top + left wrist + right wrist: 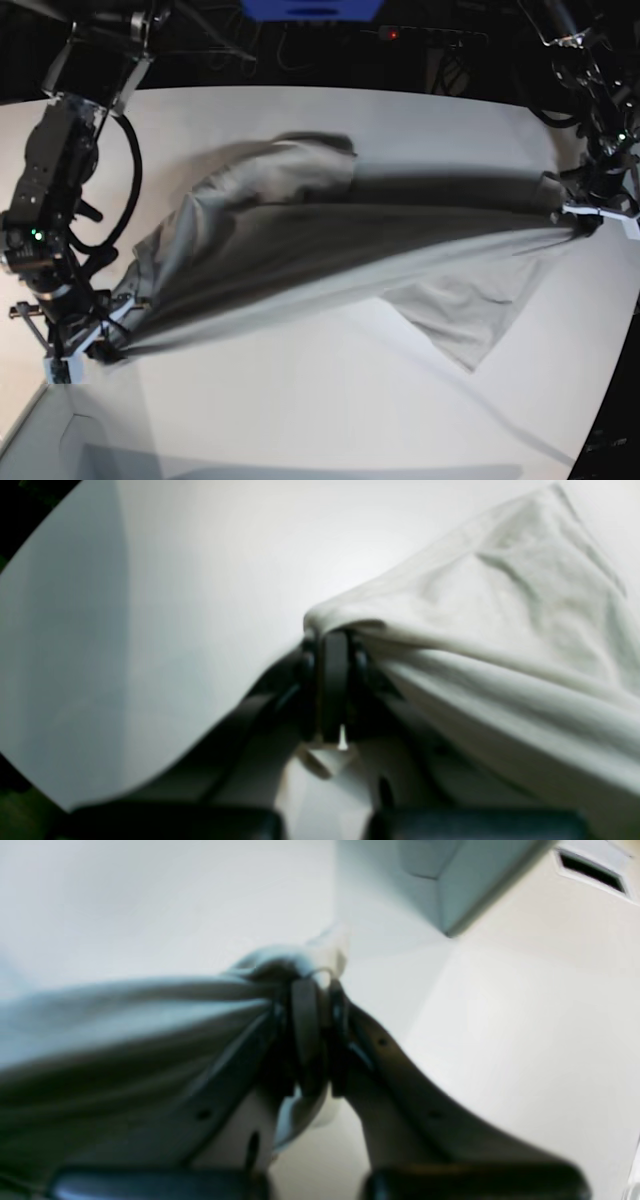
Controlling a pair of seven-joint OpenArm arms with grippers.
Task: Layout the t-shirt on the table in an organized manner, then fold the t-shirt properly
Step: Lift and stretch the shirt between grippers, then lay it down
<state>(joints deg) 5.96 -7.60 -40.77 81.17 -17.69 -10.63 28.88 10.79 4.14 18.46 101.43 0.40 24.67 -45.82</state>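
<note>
Left claw (334,630): we see it clamped on a shirt (500,645) edge.
Right claw (315,982): clamped on shirt.
Base view only: we see the shirt stretched over the table (300,420).

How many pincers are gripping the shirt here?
2. The left pincer pinches one end of the shirt at the base view's right; the right pincer pinches the other end at its left. None hidden.

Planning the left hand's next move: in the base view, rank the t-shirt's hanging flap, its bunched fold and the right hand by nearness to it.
1. Hanging flap, lower centre-right, closest to the left hand.
2. Bunched fold, upper middle.
3. Right hand, far left edge.
</note>
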